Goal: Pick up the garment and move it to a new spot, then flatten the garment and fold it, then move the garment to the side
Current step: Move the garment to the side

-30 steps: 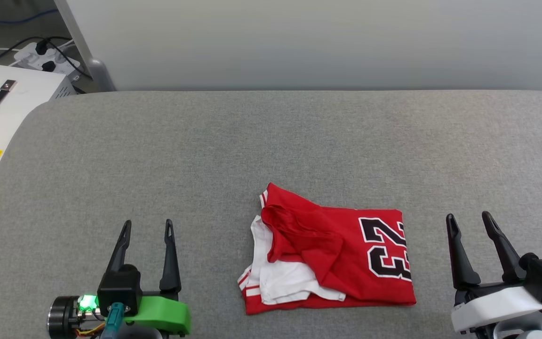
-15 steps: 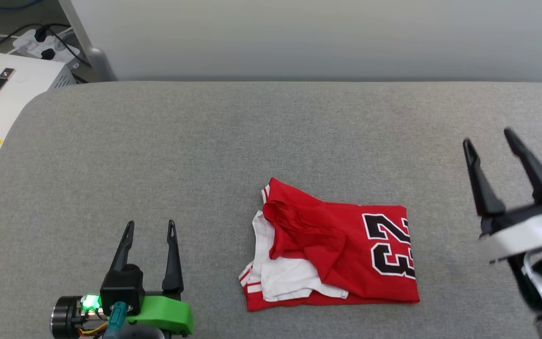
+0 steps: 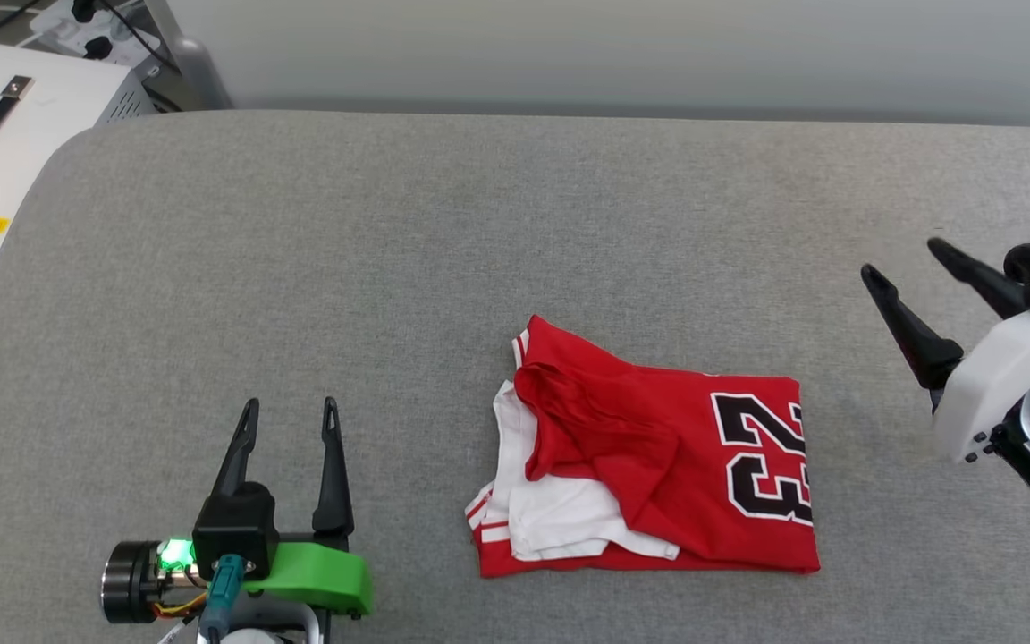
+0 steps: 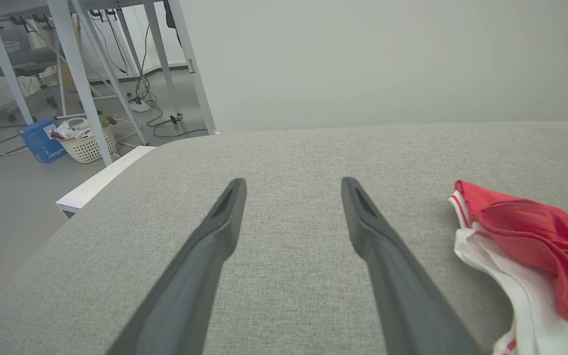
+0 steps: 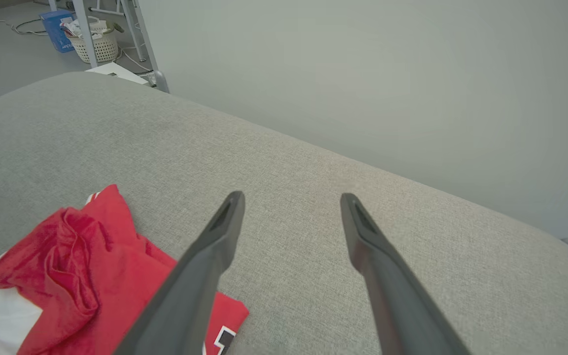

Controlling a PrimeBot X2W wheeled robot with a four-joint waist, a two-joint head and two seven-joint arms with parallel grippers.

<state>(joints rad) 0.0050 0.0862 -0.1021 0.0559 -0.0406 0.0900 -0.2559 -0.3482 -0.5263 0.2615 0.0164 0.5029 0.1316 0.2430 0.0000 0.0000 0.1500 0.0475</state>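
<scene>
The left gripper (image 3: 291, 404) points straight forward, fingers spread and empty. The right gripper (image 3: 901, 258), likewise spread and empty, tilts leftward. The shirt (image 3: 658, 465) lies rumpled on the gray table (image 3: 390, 268) between them.

We see a grey fabric-covered surface (image 3: 372, 233) with a rounded far-left corner. On it lies the garment (image 3: 658, 447), loosely folded, red with a white sleeve and a black 23 showing, close to the near edge, slightly right of its middle.
</scene>
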